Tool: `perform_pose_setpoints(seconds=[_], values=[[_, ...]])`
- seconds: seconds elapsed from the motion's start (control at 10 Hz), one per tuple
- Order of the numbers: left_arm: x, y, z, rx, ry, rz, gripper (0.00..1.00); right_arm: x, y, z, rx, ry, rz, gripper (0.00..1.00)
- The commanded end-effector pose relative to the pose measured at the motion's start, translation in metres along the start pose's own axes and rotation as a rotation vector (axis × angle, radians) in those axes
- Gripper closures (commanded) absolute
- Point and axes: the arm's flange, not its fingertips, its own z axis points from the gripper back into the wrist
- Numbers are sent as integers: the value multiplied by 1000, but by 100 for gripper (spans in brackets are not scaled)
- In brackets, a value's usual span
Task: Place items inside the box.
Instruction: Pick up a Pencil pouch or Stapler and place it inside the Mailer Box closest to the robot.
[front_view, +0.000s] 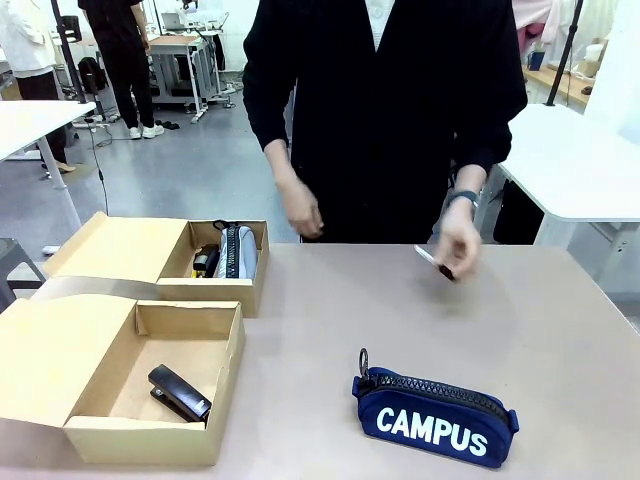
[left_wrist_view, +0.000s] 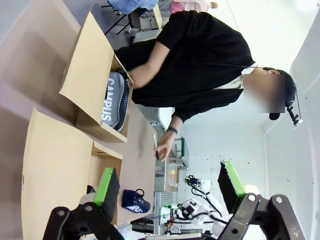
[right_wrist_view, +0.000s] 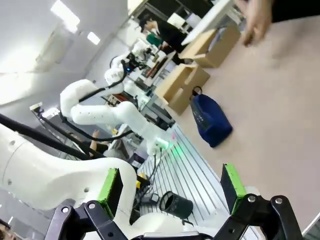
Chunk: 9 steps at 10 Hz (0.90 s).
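Front camera sits on the robot's side of the worktop (front_view: 420, 300), facing the person (front_view: 380, 100), with the navy CAMPUS pencil case (front_view: 435, 418) close in front. Left wrist camera, rolled sideways, looks past the left claw (left_wrist_view: 167, 172), that case small beyond. Right wrist camera, tilted, views the same case from its other side, nearer.

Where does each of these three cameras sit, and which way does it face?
Front view: fixed at the robot's side of the table, facing across it at the person, whose hands show.
Left wrist view: on the left wrist, rolled sideways, looking along the open left gripper at the boxes.
Right wrist view: on the right wrist, looking along the open right gripper across the table towards the other arm.
Shared: all three show the navy pencil case.
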Motion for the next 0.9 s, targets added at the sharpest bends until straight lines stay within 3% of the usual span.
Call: perform_pose_setpoints(seconds=[0.0, 0.2, 0.4, 0.6, 0.8], values=[[0, -1, -1, -22, -5, -19, 0, 16, 12, -20, -48, 111, -23, 0], [0, -1, -1, -22, -5, -19, 0, 40, 31, -61, -76, 240, -1, 0], [0, -1, -1, -22, -5, -19, 0, 73, 59, -144, -155, 443, 42, 0], [0, -1, -1, -22, -5, -19, 0, 98, 73, -245, -176, 811, 115, 0], [0, -1, -1, -22, -5, -19, 0, 98, 84, -320, -248, 1044, 188, 0]])
